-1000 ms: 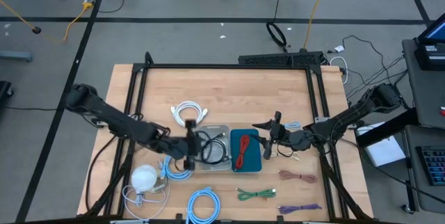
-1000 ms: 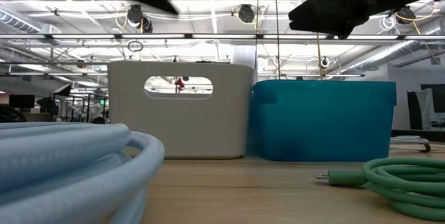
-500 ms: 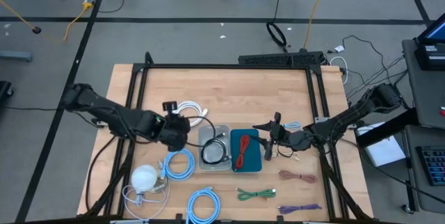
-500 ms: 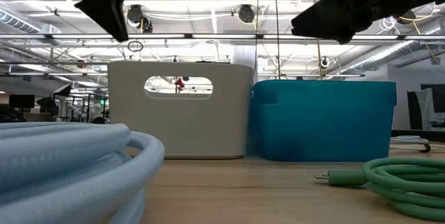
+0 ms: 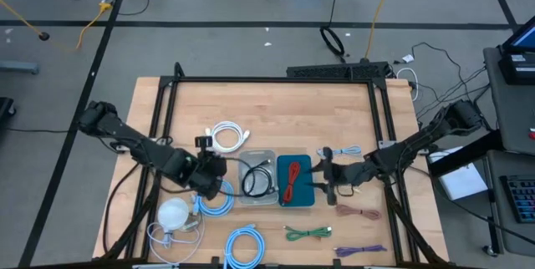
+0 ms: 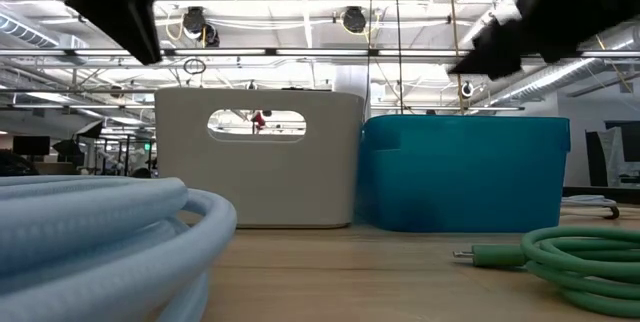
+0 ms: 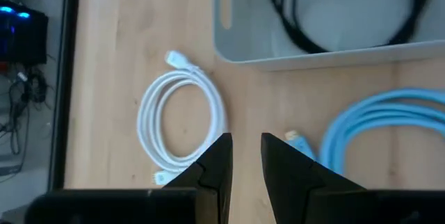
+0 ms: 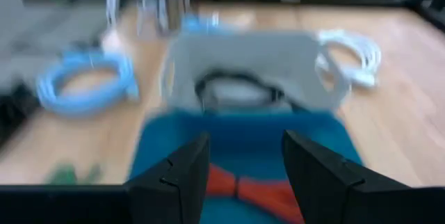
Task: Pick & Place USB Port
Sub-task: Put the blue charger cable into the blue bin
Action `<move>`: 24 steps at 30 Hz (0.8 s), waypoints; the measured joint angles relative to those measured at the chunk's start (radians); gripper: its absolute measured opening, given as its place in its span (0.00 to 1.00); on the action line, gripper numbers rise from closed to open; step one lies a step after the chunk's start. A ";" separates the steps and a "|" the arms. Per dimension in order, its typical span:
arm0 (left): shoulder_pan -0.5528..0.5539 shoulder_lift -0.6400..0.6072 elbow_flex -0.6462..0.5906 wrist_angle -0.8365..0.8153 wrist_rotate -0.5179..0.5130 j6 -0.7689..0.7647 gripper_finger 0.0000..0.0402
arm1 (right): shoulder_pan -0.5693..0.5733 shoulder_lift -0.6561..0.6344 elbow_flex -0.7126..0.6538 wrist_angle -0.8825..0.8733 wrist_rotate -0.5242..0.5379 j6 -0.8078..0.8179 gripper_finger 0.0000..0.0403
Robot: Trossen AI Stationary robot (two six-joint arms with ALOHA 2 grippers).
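A grey bin (image 5: 257, 177) holds a black cable (image 7: 334, 15). Beside it on the right stands a teal bin (image 5: 294, 181) with a red cable (image 8: 257, 189). A coiled white cable (image 7: 182, 123) lies on the table, far-left of the grey bin. My left gripper (image 5: 209, 167) hangs left of the grey bin, above the table between the white coil and a light blue coil (image 7: 389, 126). Its fingers (image 7: 221, 158) point down, a narrow gap apart, with nothing in it. My right gripper (image 8: 243, 161) stands open and empty at the teal bin's right side. No USB port on its own shows.
More coils lie near the front edge: light blue (image 5: 245, 244), green (image 5: 308, 233), purple (image 5: 361, 251) and brownish (image 5: 358, 212). A white round object (image 5: 173, 213) sits at the front left. A black frame (image 5: 276, 79) borders the table. Bare wood lies toward the far edge.
My left gripper has gone from over the grey bin's left edge toward the table's left and tipped steeply downward; the black cable stays in the bin. My right gripper has shifted a little toward the near edge and down, turning at the wrist.
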 joint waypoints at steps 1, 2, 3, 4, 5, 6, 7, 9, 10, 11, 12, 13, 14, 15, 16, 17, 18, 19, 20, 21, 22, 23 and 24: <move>-0.018 0.000 0.000 0.000 0.000 -0.012 0.20 | 0.010 0.000 0.009 -0.088 0.035 0.003 0.42; -0.035 0.000 0.000 0.000 -0.001 -0.025 0.20 | 0.020 0.000 0.026 -0.194 0.082 0.021 0.42; -0.052 0.000 0.000 0.000 -0.004 -0.037 0.20 | 0.026 0.000 0.049 -0.310 0.131 0.049 0.42; -0.066 0.000 0.000 0.001 -0.012 -0.047 0.20 | 0.029 0.001 0.077 -0.427 0.175 0.086 0.42; -0.078 0.000 0.000 0.001 -0.026 -0.058 0.20 | 0.028 0.001 0.106 -0.544 0.214 0.126 0.42; -0.087 0.000 0.000 0.001 -0.039 -0.066 0.20 | 0.025 0.001 0.132 -0.648 0.247 0.171 0.42; -0.097 0.000 -0.003 0.001 -0.055 -0.074 0.20 | 0.020 0.000 0.152 -0.735 0.274 0.209 0.42; -0.109 0.000 -0.017 0.001 -0.081 -0.088 0.20 | 0.006 0.000 0.184 -0.871 0.299 0.266 0.42; -0.115 0.000 -0.027 0.001 -0.088 -0.095 0.20 | -0.003 -0.001 0.194 -0.913 0.294 0.283 0.42; -0.117 0.000 -0.038 0.001 -0.088 -0.102 0.20 | -0.018 -0.002 0.201 -0.946 0.268 0.292 0.42; -0.118 0.000 -0.053 0.001 -0.087 -0.112 0.20 | -0.036 -0.003 0.202 -0.971 0.231 0.292 0.42; -0.118 0.000 -0.069 0.001 -0.085 -0.120 0.20 | -0.059 -0.002 0.202 -0.996 0.183 0.285 0.42; -0.118 0.000 -0.086 0.001 -0.079 -0.129 0.20 | -0.081 -0.002 0.201 -1.023 0.136 0.279 0.42; -0.118 0.000 -0.104 0.001 -0.073 -0.139 0.20 | -0.103 -0.002 0.201 -1.049 0.095 0.267 0.42; -0.117 0.000 -0.121 0.001 -0.067 -0.152 0.20 | -0.126 -0.002 0.201 -1.072 0.061 0.249 0.42; -0.117 0.000 -0.140 0.001 -0.064 -0.167 0.20 | -0.148 -0.002 0.201 -1.091 0.034 0.224 0.42; -0.117 0.000 -0.157 0.002 -0.061 -0.184 0.20 | -0.168 -0.002 0.201 -1.108 0.017 0.199 0.42; -0.118 0.000 -0.175 0.003 -0.057 -0.203 0.20 | -0.187 -0.002 0.201 -1.119 0.012 0.176 0.42; -0.119 0.000 -0.191 0.009 -0.046 -0.219 0.20 | -0.207 -0.002 0.201 -1.121 0.011 0.159 0.42; -0.119 0.000 -0.205 0.015 -0.033 -0.234 0.20 | -0.229 -0.002 0.201 -1.119 0.009 0.146 0.42; -0.123 0.000 -0.218 0.020 -0.024 -0.252 0.20 | -0.252 -0.002 0.201 -1.114 -0.007 0.133 0.42; -0.128 0.000 -0.231 0.024 -0.018 -0.267 0.20 | -0.274 -0.002 0.201 -1.108 -0.027 0.125 0.42; -0.134 0.000 -0.241 0.032 -0.010 -0.276 0.20 | -0.294 -0.002 0.200 -1.097 -0.051 0.113 0.42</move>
